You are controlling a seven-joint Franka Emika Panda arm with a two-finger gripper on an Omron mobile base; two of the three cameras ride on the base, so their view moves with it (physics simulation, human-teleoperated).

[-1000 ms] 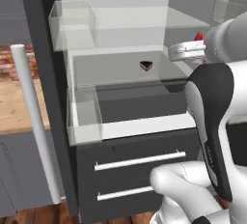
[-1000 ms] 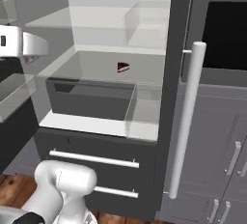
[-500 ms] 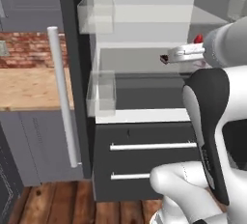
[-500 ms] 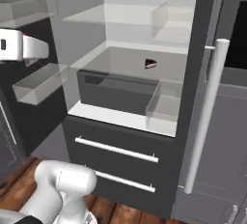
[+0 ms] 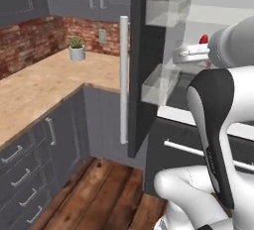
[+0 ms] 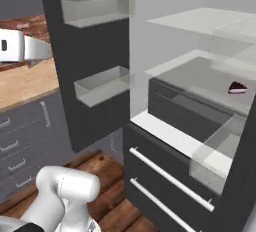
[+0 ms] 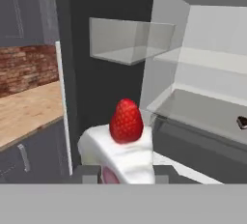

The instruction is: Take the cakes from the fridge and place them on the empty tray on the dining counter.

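The claw [image 7: 126, 174] is clamped on the white cake slice [image 7: 120, 153], its red berry [image 7: 126, 120] pointing up, held out in the air in front of the open fridge [image 6: 200, 126]. Beyond it and off to the right, the chocolate wedge [image 6: 237, 87] sits on a clear shelf inside the fridge. On the claw's left, the fridge door [image 5: 149, 65] stands open with its clear bins [image 6: 102, 83] and white handle [image 5: 123, 80]. Farther left runs a wood-topped counter [image 5: 44, 83] carrying a small potted plant [image 5: 76, 48].

Open fridge door [image 5: 136, 65] with bins [image 6: 102, 83] flanks left; fridge [image 6: 200, 76] interior open ahead
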